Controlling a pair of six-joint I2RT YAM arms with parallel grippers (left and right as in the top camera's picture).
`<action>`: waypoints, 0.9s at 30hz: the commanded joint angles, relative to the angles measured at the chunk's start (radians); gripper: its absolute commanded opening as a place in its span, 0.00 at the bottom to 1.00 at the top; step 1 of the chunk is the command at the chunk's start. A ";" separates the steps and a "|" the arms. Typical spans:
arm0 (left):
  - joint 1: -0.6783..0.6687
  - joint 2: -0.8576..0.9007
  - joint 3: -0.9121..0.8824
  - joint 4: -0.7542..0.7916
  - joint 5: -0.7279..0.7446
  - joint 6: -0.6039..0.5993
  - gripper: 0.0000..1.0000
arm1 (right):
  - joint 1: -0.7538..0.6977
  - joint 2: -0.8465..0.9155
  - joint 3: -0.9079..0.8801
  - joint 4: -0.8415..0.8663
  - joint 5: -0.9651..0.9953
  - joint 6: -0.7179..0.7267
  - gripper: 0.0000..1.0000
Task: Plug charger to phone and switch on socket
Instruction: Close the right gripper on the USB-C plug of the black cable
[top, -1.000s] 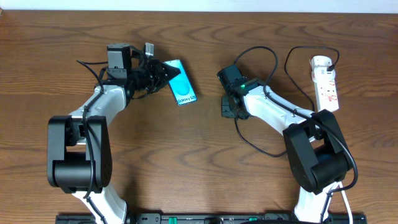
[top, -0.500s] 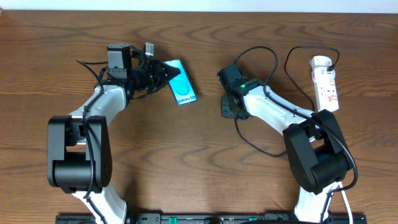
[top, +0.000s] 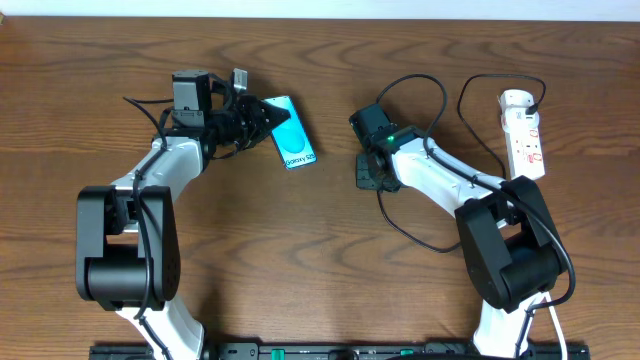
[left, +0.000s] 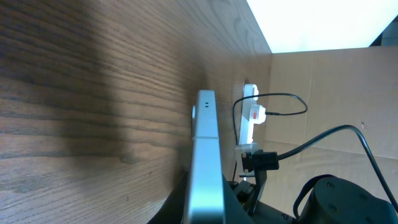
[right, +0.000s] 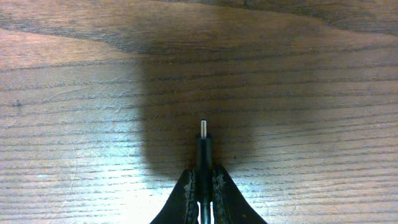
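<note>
The phone (top: 293, 146), turquoise screen up, is held tilted in the air left of the table's middle. My left gripper (top: 262, 118) is shut on its upper end. In the left wrist view the phone (left: 206, 143) shows edge-on between the jaws (left: 205, 202). My right gripper (top: 365, 172) is to the phone's right, apart from it, and is shut on the charger's connector end. In the right wrist view the metal tip (right: 203, 127) sticks out past the shut fingers (right: 204, 186) just above the wood. The thin black charger cable (top: 480, 80) runs to the white socket (top: 524, 135) at the far right.
The socket (left: 250, 115) and the black cable leading to it also show in the left wrist view, beyond the phone. Loops of black cable (top: 415, 238) lie on the wooden table around the right arm. The arm bases stand at the front edge.
</note>
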 joint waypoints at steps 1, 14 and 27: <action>0.003 0.000 0.000 0.005 0.017 0.017 0.07 | 0.005 0.021 0.011 0.002 0.007 0.011 0.07; 0.003 0.000 0.000 0.005 0.017 0.018 0.07 | 0.005 0.021 0.011 0.002 0.007 0.012 0.01; 0.003 0.000 0.000 0.005 0.018 0.016 0.07 | 0.005 0.021 0.011 -0.008 -0.001 0.011 0.01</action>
